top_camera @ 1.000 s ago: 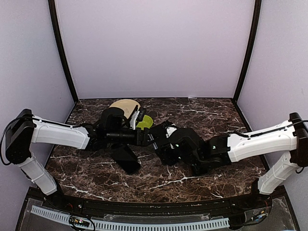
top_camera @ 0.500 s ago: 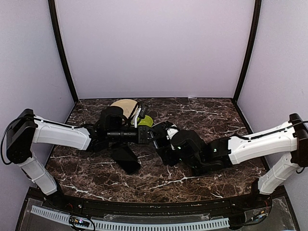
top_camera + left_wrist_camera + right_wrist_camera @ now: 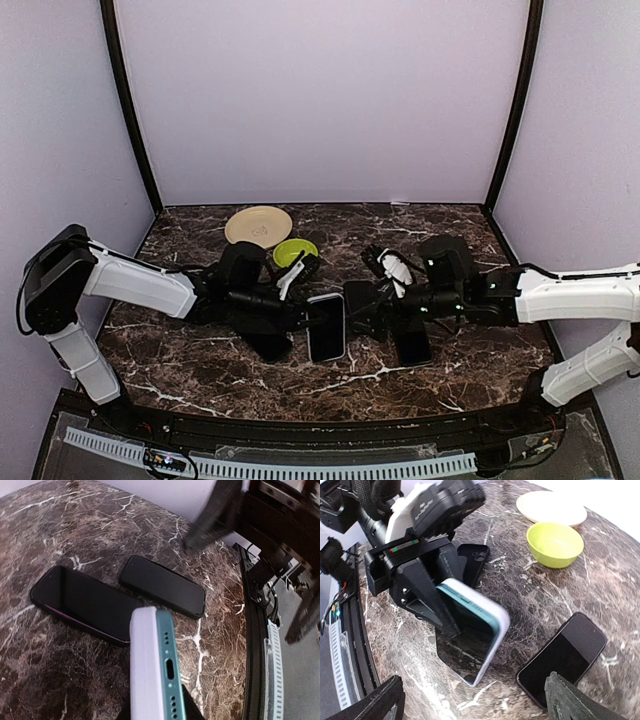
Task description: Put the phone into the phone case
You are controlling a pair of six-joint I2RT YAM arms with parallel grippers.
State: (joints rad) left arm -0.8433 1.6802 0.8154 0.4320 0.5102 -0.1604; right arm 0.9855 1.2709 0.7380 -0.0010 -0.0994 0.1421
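My left gripper [image 3: 303, 313] is shut on the phone case [image 3: 326, 327], pale lavender, held tilted just above the table. The phone [image 3: 465, 640], with a dark glossy screen and teal edge, sits inside the case [image 3: 497, 615]. The left wrist view shows the case [image 3: 142, 670] end-on with the phone's teal bottom edge [image 3: 170, 675] and its port beside it. My right gripper [image 3: 372, 303] is wide open and empty, just right of the cased phone. Its fingers [image 3: 572, 700] frame the bottom of the right wrist view.
Two bare black phones [image 3: 85, 602] [image 3: 162, 585] lie on the marble near my right gripper, one also seen from the right wrist [image 3: 565, 655]. A black case [image 3: 472, 562] lies under my left arm. A green bowl [image 3: 294, 251] and a cream plate [image 3: 258, 225] stand behind.
My right gripper has let go, opened and drawn back to the right. My left gripper keeps the cased phone and has moved it nearer, its screen now showing from above.
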